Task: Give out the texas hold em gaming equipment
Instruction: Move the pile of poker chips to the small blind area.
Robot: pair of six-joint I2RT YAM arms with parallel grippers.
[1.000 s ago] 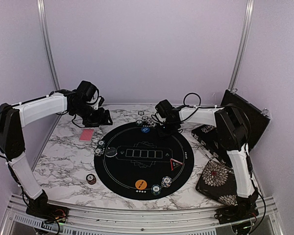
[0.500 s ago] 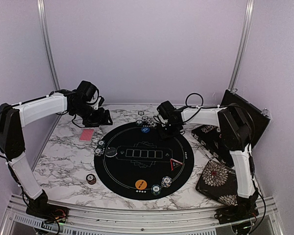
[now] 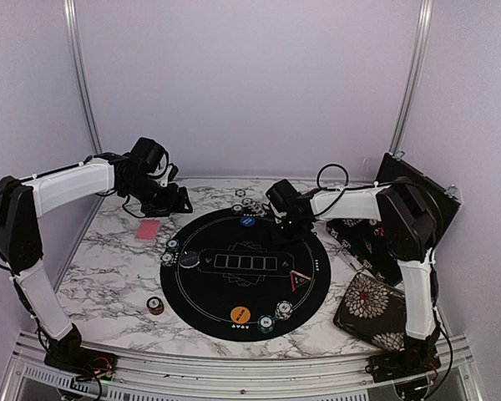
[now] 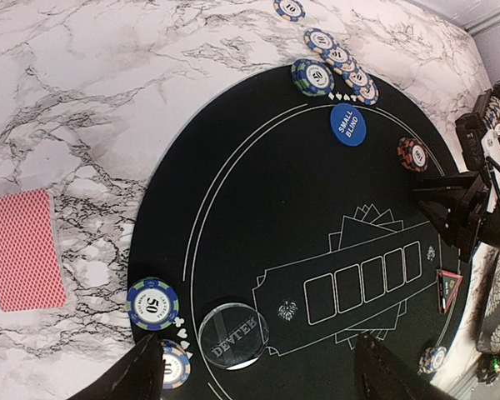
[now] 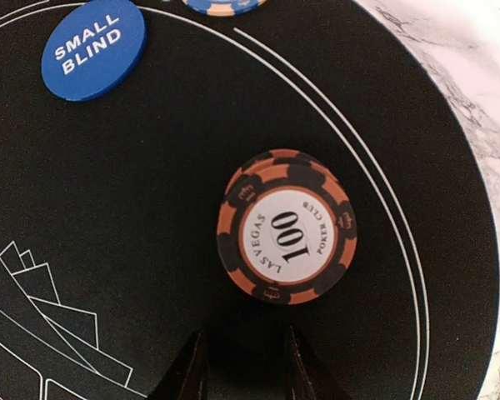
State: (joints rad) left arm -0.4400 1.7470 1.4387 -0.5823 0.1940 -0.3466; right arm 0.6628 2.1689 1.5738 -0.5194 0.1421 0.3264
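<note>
A black round poker mat point(image 3: 259, 288) lies mid-table. My right gripper point(image 3: 287, 228) hovers over its far right edge; in the right wrist view it point(image 5: 243, 333) is open and empty, just short of an orange-black "100" chip stack point(image 5: 287, 226). The blue "small blind" disc point(image 5: 93, 47) lies to the left. My left gripper point(image 3: 175, 202) is wide open and empty; in its view it point(image 4: 258, 354) looks down on the clear dealer disc point(image 4: 233, 335), a "50" chip point(image 4: 152, 304) and a pink-red-backed card point(image 4: 25, 250). The red-edged triangle point(image 3: 298, 280) lies on the mat's right.
An orange disc point(image 3: 240, 315) and chip stacks point(image 3: 283, 311) sit at the mat's near edge. A lone chip stack point(image 3: 154, 305) lies on the marble. More chips point(image 3: 249, 203) lie beyond the mat. A floral pouch point(image 3: 369, 305) and a black case point(image 3: 417, 200) stand at the right.
My right gripper has shifted a little toward the near side, over the mat's far edge. The left arm has not moved.
</note>
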